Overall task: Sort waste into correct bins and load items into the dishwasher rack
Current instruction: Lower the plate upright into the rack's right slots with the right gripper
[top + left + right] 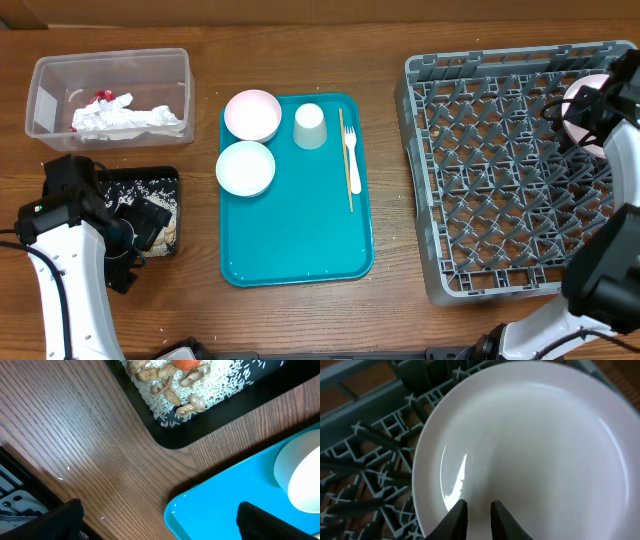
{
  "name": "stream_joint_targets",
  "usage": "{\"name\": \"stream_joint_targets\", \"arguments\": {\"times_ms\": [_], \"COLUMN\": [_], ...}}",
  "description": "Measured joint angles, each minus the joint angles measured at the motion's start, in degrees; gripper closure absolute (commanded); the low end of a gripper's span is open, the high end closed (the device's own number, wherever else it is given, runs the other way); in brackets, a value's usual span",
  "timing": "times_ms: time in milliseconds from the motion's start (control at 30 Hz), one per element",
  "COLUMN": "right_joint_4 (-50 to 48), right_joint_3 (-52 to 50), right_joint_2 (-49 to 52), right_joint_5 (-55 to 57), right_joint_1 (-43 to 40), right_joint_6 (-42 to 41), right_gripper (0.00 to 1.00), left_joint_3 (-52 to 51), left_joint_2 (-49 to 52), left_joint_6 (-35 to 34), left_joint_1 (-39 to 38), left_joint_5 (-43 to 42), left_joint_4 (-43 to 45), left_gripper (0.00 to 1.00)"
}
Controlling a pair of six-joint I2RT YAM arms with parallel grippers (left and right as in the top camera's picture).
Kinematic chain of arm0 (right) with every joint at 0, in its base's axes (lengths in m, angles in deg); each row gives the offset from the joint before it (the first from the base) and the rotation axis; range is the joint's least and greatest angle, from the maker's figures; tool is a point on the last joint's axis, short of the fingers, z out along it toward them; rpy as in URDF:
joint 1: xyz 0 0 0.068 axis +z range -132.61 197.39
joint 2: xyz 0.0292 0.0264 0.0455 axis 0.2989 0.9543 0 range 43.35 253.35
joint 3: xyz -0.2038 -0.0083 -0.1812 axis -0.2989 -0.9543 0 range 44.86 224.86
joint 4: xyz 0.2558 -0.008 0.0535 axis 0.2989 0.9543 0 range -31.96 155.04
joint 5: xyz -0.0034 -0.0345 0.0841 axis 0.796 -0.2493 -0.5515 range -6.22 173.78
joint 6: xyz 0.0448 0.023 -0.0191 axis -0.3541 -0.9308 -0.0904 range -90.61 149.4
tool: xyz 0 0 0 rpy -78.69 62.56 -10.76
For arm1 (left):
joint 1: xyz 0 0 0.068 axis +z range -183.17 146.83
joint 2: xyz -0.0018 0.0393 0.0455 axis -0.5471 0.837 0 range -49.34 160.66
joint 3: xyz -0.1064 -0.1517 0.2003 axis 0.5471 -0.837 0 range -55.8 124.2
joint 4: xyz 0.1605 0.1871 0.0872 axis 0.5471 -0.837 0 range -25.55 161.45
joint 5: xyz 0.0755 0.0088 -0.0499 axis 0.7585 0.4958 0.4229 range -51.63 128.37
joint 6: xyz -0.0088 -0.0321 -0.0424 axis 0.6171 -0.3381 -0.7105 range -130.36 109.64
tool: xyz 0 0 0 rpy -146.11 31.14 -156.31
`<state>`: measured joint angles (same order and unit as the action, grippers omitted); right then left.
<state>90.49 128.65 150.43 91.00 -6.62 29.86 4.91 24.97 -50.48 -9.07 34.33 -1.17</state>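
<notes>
The large white plate (pixel 535 435) stands on edge among the pegs at the far right of the grey dishwasher rack (pixel 500 170). My right gripper (pixel 476 510) hovers in front of its face, fingers barely apart, with nothing between them. Two small bowls (pixel 252 114) (pixel 245 167) and a cup (pixel 309 126) sit on the teal tray (pixel 300 240). My left gripper (pixel 165 522) is wide open and empty, by the black tray (pixel 150 177), which holds rice (pixel 220 385) and a tomato (pixel 186 363). Napkins (pixel 125 118) and a red wrapper (pixel 100 97) lie in the clear tub (pixel 45 75).
A white fork (pixel 352 160) and a thin wooden stick (pixel 344 150) lie on the teal tray's right side. Peanut shells (pixel 172 395) sit on the rice. A few rice grains are scattered on the wooden table (pixel 75 450) near the teal tray's corner.
</notes>
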Motion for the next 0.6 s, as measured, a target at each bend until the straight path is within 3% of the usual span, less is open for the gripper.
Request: {"name": "stream_joint_targets", "arguments": {"times_ms": [433,600], "right_joint_4": [1.88,4.46], "right_joint_3": [0.44,0.44], "right_joint_2": [3.5,3.78], "right_joint_5": [-5.2,-7.08], "right_joint_1": [0.0,0.04], "right_joint_6": [-0.52,-4.33], "right_gripper": [0.83,0.83], "left_joint_3": [0.0,0.0], "left_joint_2": [0.0,0.0], "left_joint_6": [0.0,0.0], "left_joint_1": [0.0,0.0], "left_joint_5": [-0.02,0.0], "left_joint_4": [-0.02,-0.02], "left_gripper": [0.0,0.0]}}
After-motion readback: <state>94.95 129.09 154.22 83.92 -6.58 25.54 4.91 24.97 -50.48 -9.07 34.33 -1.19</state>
